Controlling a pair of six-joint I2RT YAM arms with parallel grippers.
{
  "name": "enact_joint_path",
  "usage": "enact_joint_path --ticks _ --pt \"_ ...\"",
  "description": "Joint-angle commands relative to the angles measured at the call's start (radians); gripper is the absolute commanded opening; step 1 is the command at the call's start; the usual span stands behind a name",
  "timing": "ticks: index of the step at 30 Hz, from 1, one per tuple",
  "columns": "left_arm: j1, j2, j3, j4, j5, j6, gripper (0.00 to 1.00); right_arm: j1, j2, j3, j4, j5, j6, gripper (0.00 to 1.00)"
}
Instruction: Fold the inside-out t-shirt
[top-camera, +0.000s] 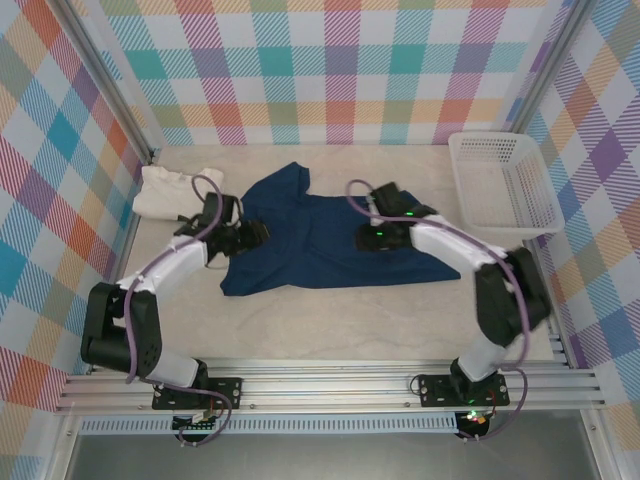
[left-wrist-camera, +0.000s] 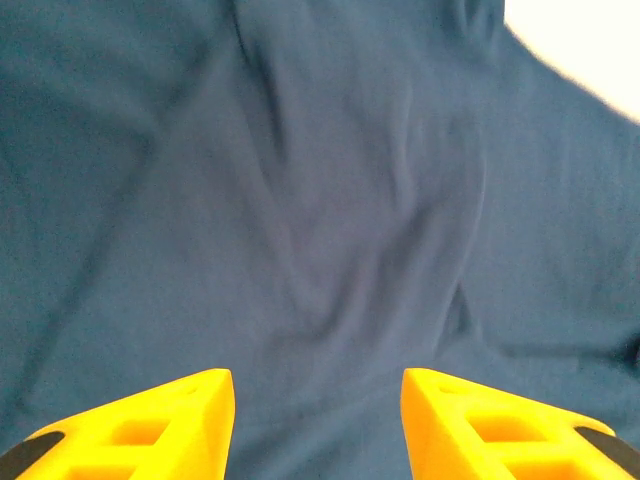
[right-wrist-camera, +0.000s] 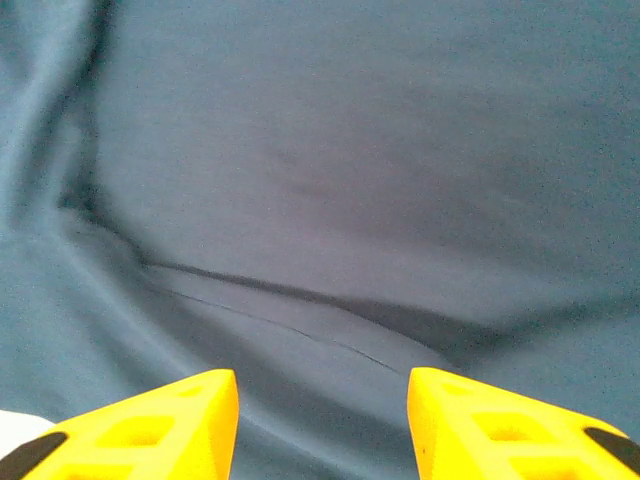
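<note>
The inside-out t-shirt (top-camera: 320, 245), dark navy, lies rumpled and spread across the middle of the table. My left gripper (top-camera: 255, 233) hovers at its left edge, and my right gripper (top-camera: 372, 238) sits over its right-centre. In the left wrist view the yellow fingers (left-wrist-camera: 150, 425) stand apart, open, with wrinkled navy cloth (left-wrist-camera: 330, 230) below them and nothing between. The right wrist view shows the right gripper (right-wrist-camera: 322, 425) open too, above a long fold and seam (right-wrist-camera: 300, 325) in the cloth. The neck label is hidden.
A cream-white folded shirt (top-camera: 170, 192) lies at the back left beside the left arm. A white plastic basket (top-camera: 503, 182) stands at the back right. Bare table (top-camera: 350, 330) runs along the front. Checkered walls close in three sides.
</note>
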Motion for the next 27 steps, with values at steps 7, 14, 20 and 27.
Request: enact_joint_path --ticks 7,14,20,27 --pt "-0.016 -0.01 -0.176 -0.03 -0.133 -0.067 0.48 -0.339 -0.032 -0.16 -0.085 0.011 0.025 0.49" --pt "0.053 0.019 -0.23 -0.044 -0.148 -0.06 0.47 -0.389 0.118 -0.102 -0.164 0.109 0.045 0.46" --pt "0.095 -0.015 -0.276 -0.101 -0.162 -0.057 0.48 -0.392 0.109 -0.127 -0.229 0.209 0.062 0.46" --pt "0.095 -0.117 -0.309 -0.177 -0.172 -0.059 0.48 -0.392 0.011 -0.162 -0.275 0.194 0.099 0.44"
